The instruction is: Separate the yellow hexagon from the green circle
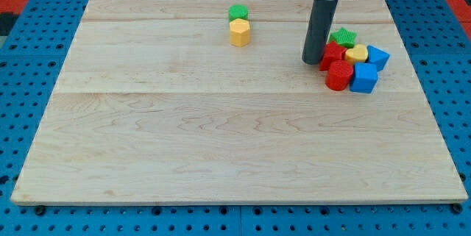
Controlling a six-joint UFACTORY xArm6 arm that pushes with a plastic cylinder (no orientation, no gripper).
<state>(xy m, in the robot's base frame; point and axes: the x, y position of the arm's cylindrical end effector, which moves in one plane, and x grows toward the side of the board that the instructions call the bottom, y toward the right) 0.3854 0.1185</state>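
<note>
The yellow hexagon (240, 32) sits near the view's top centre of the wooden board (221, 133). The green circle (238, 12) touches its upper side. My tip (313, 61) is well to the right of both, at the left edge of a cluster of blocks, next to a red block (330, 53).
The cluster at the view's right holds a green star (342, 37), a small yellow block (357, 53), a red cylinder (338, 76), a blue cube (364, 78) and another blue block (378, 56). A blue pegboard (29, 81) surrounds the board.
</note>
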